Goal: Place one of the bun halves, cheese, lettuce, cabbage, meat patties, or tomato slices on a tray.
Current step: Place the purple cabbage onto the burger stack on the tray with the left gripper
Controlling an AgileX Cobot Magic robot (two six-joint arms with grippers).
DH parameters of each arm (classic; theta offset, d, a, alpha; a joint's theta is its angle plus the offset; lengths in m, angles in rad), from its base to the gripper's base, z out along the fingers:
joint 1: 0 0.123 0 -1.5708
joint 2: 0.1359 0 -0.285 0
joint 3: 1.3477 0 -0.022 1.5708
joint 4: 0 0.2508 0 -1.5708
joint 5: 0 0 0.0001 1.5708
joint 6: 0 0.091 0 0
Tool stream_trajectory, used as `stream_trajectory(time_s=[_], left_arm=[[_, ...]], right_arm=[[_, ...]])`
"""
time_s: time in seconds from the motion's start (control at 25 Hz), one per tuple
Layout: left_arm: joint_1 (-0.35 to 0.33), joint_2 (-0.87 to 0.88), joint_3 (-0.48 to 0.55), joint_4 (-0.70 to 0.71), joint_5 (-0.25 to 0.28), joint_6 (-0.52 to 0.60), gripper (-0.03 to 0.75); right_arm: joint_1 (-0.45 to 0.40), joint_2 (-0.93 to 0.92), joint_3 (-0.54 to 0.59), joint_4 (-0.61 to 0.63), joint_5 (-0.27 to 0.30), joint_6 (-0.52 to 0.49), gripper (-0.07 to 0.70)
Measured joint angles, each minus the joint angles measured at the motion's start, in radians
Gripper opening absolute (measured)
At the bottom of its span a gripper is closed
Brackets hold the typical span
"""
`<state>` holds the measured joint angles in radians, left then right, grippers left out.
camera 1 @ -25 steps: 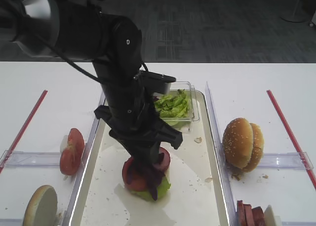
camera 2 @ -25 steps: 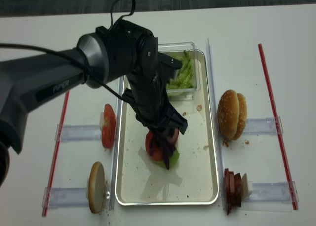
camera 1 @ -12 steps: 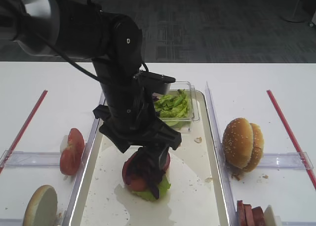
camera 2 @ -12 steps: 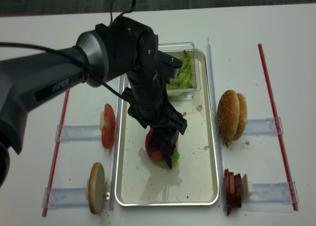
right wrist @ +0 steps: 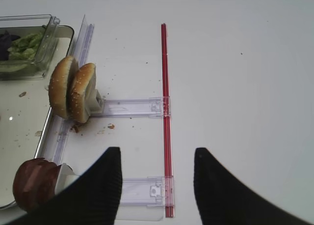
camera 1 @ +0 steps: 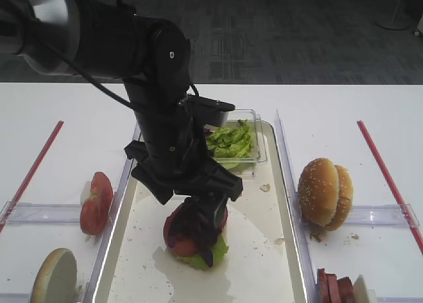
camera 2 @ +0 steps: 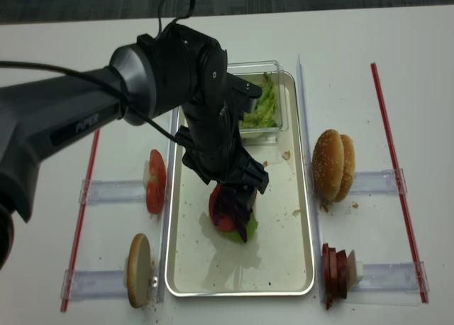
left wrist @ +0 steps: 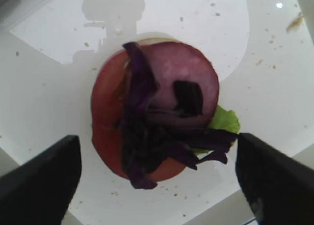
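I see the white counter (camera 2: 64, 48) carrying the metal tray (camera 2: 301, 240). My left arm hangs over the tray, its fingers (left wrist: 37, 185) spread wide apart, holding nothing. Below them the cabbage (left wrist: 157, 141) lies on a stack of tomato, meat and lettuce. My right fingers (right wrist: 98, 185) stand apart, empty, above the counter near 2 bun halves (right wrist: 71, 95).
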<state>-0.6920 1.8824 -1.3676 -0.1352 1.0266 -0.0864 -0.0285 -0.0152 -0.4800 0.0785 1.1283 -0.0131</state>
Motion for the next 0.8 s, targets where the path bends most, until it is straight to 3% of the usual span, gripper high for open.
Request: stream_trajectory(time_s=[0.52, 0.8], left_arm=[[0.000, 0.000, -0.050, 0.024, 0.012, -0.004, 0.587], [0.000, 0.000, -0.092, 0.078, 0.052, -0.015, 0.587]], right_arm=[[0.000, 0.000, 0.000, 0.000, 0.000, 0.000, 0.374], [0.000, 0.000, 0.000, 0.000, 0.000, 0.000, 0.374]])
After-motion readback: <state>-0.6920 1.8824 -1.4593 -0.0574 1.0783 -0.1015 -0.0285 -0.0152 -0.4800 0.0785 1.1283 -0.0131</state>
